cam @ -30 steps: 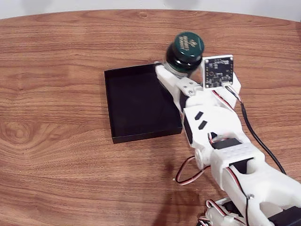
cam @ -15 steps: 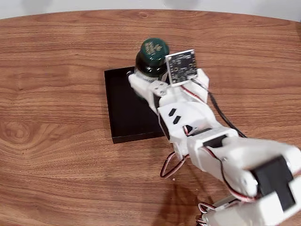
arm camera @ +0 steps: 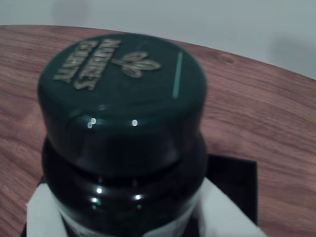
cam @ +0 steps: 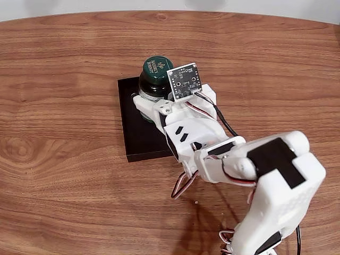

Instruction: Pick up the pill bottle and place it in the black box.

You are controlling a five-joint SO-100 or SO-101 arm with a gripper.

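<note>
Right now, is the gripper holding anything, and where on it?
Yes. The gripper holds the pill bottle upright by its lower body, fingers on either side below the cap, over the black box.

Wooden tabletop (cam: 64, 64), setting unclear

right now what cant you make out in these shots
- Pill bottle base: in the fixed view the pincer and arm cover it, so whether it touches the black box floor is unclear.
- Box's right part: hidden under the arm in the fixed view.
- Bottle label: cut off by the bottom edge in the wrist view.
</note>
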